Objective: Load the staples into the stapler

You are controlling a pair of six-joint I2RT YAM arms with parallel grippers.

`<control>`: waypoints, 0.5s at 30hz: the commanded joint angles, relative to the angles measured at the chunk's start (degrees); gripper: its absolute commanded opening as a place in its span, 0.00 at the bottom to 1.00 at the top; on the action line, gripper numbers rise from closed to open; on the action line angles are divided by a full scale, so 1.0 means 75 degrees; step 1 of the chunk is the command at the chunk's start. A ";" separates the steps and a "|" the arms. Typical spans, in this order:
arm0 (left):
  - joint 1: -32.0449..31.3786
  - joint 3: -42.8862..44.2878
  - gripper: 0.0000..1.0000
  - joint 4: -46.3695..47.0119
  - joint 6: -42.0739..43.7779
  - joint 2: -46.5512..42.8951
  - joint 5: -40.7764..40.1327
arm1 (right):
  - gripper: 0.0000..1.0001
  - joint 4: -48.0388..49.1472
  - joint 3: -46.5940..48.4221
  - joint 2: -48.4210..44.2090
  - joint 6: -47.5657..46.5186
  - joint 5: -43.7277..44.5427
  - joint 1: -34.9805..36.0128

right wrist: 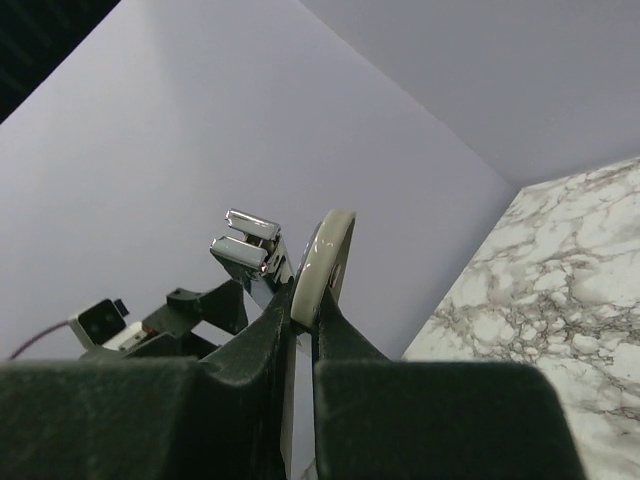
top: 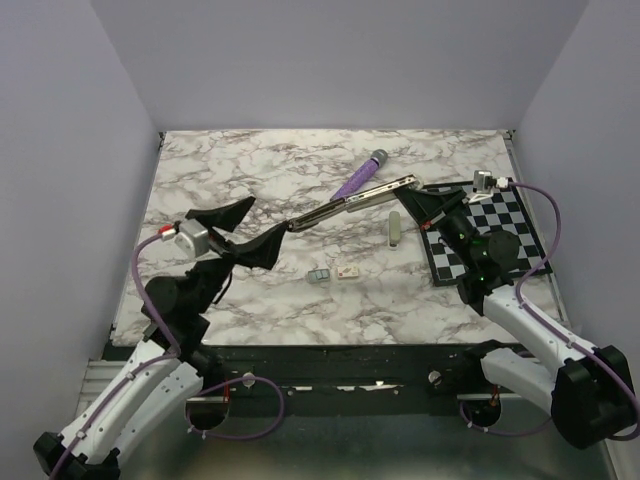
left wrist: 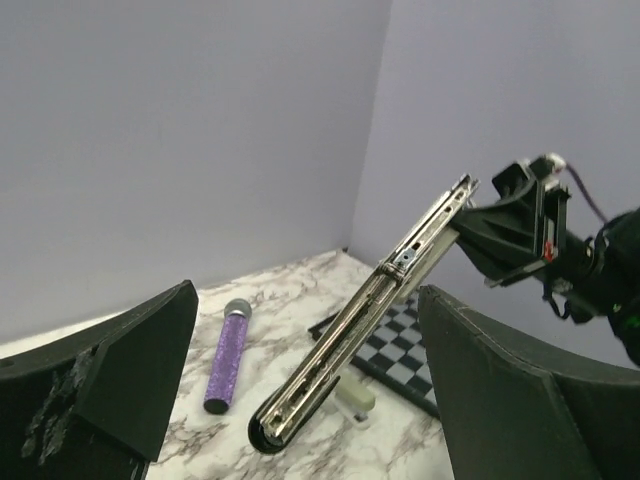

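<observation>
Stapler (top: 360, 198), lettering seemingly too small

Marble-patterned surface (top: 250, 170) is enclosed by plain lavender-grey walls (top: 330, 60) behind it and at both sides; even lighting noted.

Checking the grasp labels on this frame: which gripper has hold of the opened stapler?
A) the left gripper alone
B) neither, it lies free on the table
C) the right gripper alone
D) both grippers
C: the right gripper is shut on one end of the stapler, while the left gripper stands wide open just short of its other end, not touching it.
</observation>
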 commanded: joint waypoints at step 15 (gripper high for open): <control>-0.0397 0.4349 0.83 -0.3978 0.4342 0.4528 0.3568 | 0.01 0.0789 -0.0049 -0.0066 -0.0102 -0.0316 -0.0046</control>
